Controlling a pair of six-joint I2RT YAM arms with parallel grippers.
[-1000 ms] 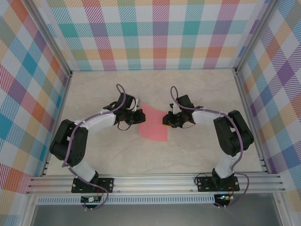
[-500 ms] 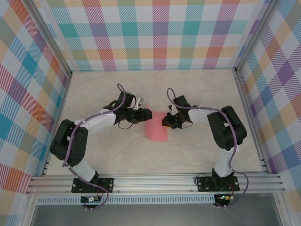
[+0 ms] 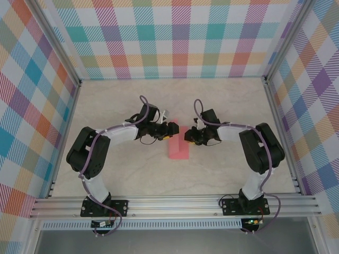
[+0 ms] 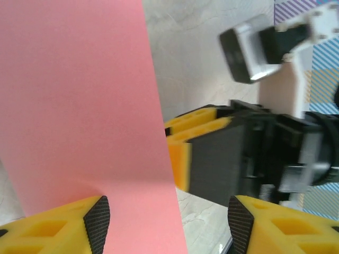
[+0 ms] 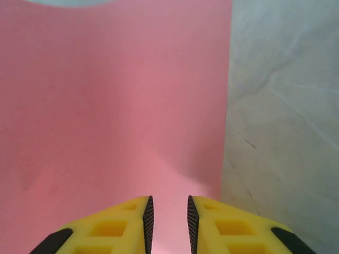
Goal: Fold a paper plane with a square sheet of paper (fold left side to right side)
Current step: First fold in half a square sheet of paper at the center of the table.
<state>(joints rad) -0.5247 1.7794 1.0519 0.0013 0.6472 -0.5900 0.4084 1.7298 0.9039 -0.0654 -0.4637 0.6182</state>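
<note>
1. The pink sheet of paper (image 3: pixel 178 147) lies near the middle of the marble-patterned table (image 3: pixel 228 100) as a narrow strip, between the two arms
2. The left gripper (image 3: pixel 170 129) is at the strip's far left edge, its jaws released and wide apart; in the left wrist view one yellow finger (image 4: pixel 79 225) is in front of the pink sheet (image 4: pixel 79 106)
3. The right gripper (image 3: pixel 188 136) is just beside the strip's right edge, its fingers (image 5: pixel 124 222) parted by a narrow gap over the paper (image 5: pixel 116 95)
4. A second ago the sheet lay wider; the left arm has since reached over to the right and let go
</note>
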